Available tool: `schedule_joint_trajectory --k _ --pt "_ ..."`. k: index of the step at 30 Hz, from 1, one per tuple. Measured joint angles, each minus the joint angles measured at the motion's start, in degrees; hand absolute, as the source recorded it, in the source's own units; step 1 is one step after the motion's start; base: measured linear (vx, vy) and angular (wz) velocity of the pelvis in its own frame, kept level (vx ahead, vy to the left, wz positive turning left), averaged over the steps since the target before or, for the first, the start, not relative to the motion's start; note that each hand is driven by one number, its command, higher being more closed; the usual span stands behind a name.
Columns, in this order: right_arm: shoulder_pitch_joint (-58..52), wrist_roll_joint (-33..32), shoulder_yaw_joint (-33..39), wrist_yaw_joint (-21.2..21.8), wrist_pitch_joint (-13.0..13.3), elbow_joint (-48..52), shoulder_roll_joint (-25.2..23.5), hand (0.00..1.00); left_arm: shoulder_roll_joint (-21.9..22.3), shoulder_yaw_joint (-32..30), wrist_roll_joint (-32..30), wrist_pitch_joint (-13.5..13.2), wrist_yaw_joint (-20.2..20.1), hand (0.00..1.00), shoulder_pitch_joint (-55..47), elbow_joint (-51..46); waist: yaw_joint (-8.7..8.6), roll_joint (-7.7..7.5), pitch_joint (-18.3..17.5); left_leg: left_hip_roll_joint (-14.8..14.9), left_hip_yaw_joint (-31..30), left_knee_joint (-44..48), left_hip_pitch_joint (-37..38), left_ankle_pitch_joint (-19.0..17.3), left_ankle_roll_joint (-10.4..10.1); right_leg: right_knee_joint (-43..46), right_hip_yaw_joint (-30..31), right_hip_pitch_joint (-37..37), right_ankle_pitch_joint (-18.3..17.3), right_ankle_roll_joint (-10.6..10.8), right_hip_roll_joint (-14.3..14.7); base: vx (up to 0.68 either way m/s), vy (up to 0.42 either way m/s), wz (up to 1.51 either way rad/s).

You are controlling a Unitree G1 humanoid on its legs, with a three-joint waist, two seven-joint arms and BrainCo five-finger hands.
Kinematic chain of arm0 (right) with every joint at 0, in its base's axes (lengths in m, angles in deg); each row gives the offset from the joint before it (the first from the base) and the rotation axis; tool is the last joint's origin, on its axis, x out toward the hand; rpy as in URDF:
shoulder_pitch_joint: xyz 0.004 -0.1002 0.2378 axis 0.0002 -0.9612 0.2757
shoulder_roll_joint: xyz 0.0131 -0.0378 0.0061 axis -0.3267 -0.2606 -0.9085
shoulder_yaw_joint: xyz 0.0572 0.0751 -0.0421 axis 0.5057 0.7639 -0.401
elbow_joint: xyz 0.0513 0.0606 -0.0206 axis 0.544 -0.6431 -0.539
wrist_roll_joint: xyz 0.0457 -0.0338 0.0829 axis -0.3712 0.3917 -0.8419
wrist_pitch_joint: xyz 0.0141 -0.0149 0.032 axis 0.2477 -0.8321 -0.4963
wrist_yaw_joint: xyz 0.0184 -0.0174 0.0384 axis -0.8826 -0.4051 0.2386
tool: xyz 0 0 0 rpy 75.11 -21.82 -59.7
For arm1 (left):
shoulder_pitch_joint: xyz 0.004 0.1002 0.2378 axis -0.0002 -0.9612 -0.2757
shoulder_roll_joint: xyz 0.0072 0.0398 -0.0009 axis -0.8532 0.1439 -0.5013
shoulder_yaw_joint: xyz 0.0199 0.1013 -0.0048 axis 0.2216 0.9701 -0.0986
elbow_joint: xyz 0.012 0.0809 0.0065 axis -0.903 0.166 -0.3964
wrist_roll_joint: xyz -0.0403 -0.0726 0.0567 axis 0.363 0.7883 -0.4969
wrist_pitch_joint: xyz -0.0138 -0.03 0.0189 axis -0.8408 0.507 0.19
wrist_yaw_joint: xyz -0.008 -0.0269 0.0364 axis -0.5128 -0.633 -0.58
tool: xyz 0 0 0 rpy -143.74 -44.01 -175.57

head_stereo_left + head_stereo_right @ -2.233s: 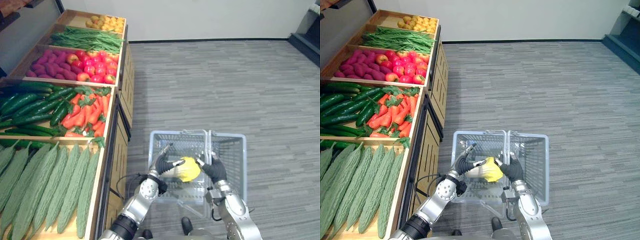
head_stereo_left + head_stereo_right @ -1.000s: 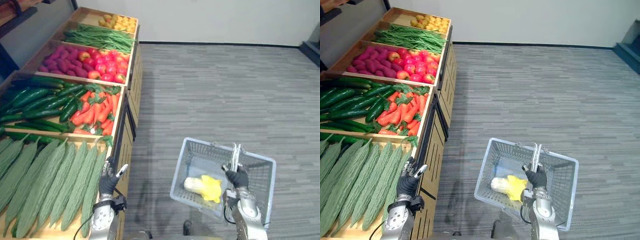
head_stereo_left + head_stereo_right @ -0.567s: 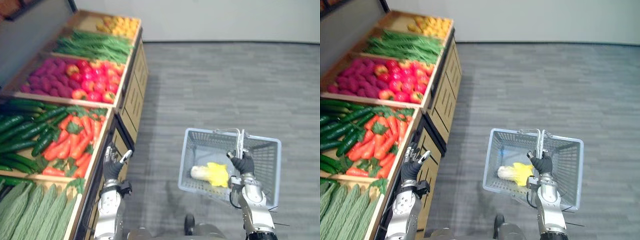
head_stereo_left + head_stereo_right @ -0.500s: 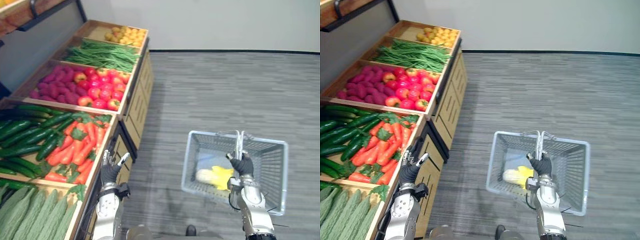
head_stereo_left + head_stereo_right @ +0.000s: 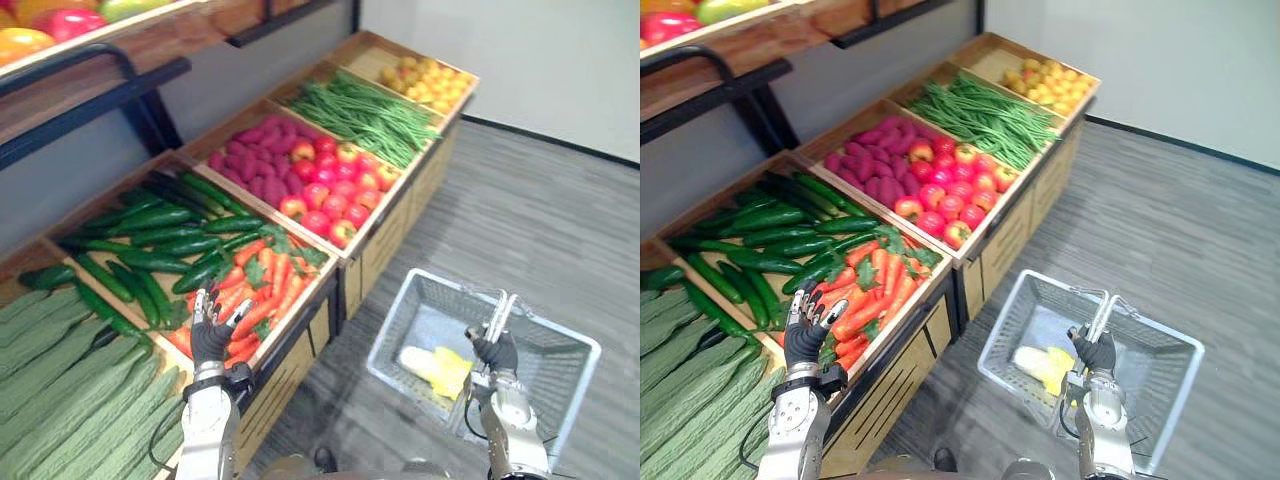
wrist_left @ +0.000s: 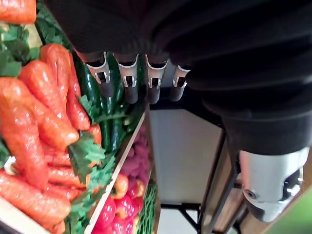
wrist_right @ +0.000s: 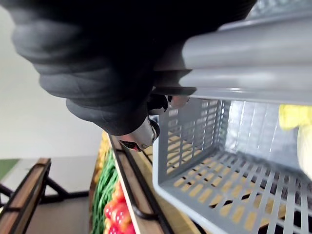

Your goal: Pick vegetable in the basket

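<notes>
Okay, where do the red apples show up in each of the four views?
Left eye view: red apples in the upper middle, in the crate just past the carrots.
Right eye view: upper middle again.
Left wrist view: far off, beyond the carrots.
Right wrist view: a small red patch beside the basket wall.
Shared landmark: the green beans in the crate next to the apples.

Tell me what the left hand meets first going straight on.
Likely the carrots: the open left hand points across them from their near edge. If it passes above them, the cucumbers beyond; height unclear.
</notes>
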Motion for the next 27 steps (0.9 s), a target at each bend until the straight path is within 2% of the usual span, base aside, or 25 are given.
schedule_joint_trajectory --k 2,4,5,6,7,8,9,12,15,17,22,23,26,27 --pt "-0.2 0.0 -1.0 0.2 0.1 0.0 -0.1 1.00 0.0 0.4 -0.8 0.0 0.3 0.00 0.1 -0.2 -0.39 -0.44 0.3 0.3 -4.3 0.8 0.3 -1.1 -1.0 -5.0 7.2 -3.3 -1.0 0.3 2.4 0.16 -0.196 1.09" --pt "-0.9 0.0 -2.2 0.9 0.1 0.0 -0.3 1.00 0.0 2.1 -0.8 0.0 1.1 0.00 0.2 -0.7 -0.48 -1.05 0.5 1.0 -10.6 3.5 -0.9 -3.1 -3.2 -15.3 18.6 -5.4 -0.6 0.7 6.0 0.16 -0.292 1.37" --pt "-1.5 -0.1 -2.4 1.0 0.1 0.0 -0.4 1.00 -0.1 2.3 -0.8 0.0 1.2 0.00 0.2 -1.0 -0.64 -1.33 0.3 1.0 -12.5 4.7 -1.6 -3.7 -4.2 -19.6 21.3 -5.0 0.1 1.6 6.4 0.14 -0.327 1.58" --pt "-3.1 -0.2 -2.5 0.9 0.4 0.3 -1.2 1.00 -0.6 2.8 -0.8 0.0 1.4 0.00 0.0 -2.7 -0.73 -3.99 0.1 -0.5 -15.6 6.8 -2.7 -5.0 -6.2 -27.9 23.3 -3.8 5.8 1.7 4.2 0.15 -0.372 1.47" --pt "-3.9 -0.3 -2.5 1.1 0.3 -0.2 -1.3 1.00 -0.1 3.0 -0.9 -0.1 1.5 0.00 0.2 -2.7 -0.47 -4.35 0.7 -0.5 -18.2 8.4 -3.5 -5.9 -7.6 -27.2 20.9 -3.3 5.6 4.0 3.6 0.23 -0.441 1.50" --pt "-5.2 -0.4 -2.4 1.0 0.1 -0.2 -1.0 1.00 0.6 3.4 -1.0 0.1 1.5 0.00 -0.4 -3.2 -0.31 -3.76 -0.3 1.2 -18.3 8.7 -4.2 -5.7 -7.9 -28.3 18.5 -3.0 5.4 3.3 4.0 0.28 -0.430 1.22" --pt "-6.2 -0.5 -2.2 1.0 0.0 -0.2 -0.7 1.00 1.9 4.4 -1.7 0.0 1.4 0.00 -0.7 -3.9 0.66 -2.33 -0.8 3.2 -19.4 8.1 -4.9 -4.6 -9.7 -28.7 15.4 -2.7 5.6 2.5 5.0 0.23 -0.310 1.04" --pt "-7.2 -0.6 -2.2 1.3 -0.2 -0.2 -0.6 1.00 3.0 4.6 -3.5 0.0 1.3 0.00 -0.5 -3.9 0.68 -1.30 -0.9 5.3 -20.8 4.0 -4.6 -2.1 -11.9 -30.3 9.5 -0.3 5.8 2.2 5.9 0.13 -0.240 0.91" --pt "-9.2 -0.9 -1.9 2.0 0.0 1.2 -0.7 1.00 3.0 4.5 -5.4 0.0 1.2 0.00 0.7 -3.8 0.63 -1.36 -1.1 5.9 -20.5 2.6 -5.0 -0.2 -11.4 -32.3 5.5 1.9 5.9 2.1 5.6 0.06 -0.097 0.67" --pt "-10.1 -1.4 -0.7 2.5 0.2 1.7 -0.8 1.00 2.2 4.3 -7.2 0.1 1.1 0.00 1.6 -2.9 0.37 -1.92 -1.3 5.4 -18.5 1.1 -5.6 1.5 -10.6 -33.6 3.5 2.3 6.0 1.9 4.6 0.00 -0.002 0.57" --pt "-11.3 -1.8 -0.6 4.0 0.2 1.7 -2.3 1.00 -1.9 4.2 -11.0 0.7 1.0 0.00 2.7 1.5 0.11 -3.50 -2.5 5.5 -15.0 -2.3 -5.3 2.4 -9.8 -36.1 2.8 3.0 6.8 1.2 3.8 -0.04 0.032 0.16" --pt "-11.7 -1.8 -0.8 4.4 0.2 1.6 -2.3 1.00 -3.2 4.3 -12.1 0.8 0.9 0.00 3.2 2.9 -0.19 -3.93 -2.9 6.0 -12.6 -3.8 -4.7 3.2 -10.0 -37.1 3.1 3.1 7.3 1.1 3.8 0.00 0.000 0.00" --pt "-11.5 -1.8 -1.6 5.1 0.2 0.7 -2.0 1.00 -6.4 4.6 -16.1 1.0 0.6 0.00 5.1 7.4 -0.58 -4.04 -3.3 5.8 -11.3 -7.9 -2.6 6.2 -11.4 -39.8 4.3 3.9 8.8 1.4 4.0 -0.01 0.037 -0.14" --pt "-10.8 -1.8 -2.3 5.3 0.4 -0.2 -1.6 1.00 -8.5 4.9 -19.0 1.2 0.2 0.00 6.4 9.8 -1.60 -3.96 -3.4 5.6 -11.2 -9.5 -2.3 7.5 -11.3 -40.9 4.4 3.7 9.5 1.5 4.0 -0.01 0.034 -0.08"
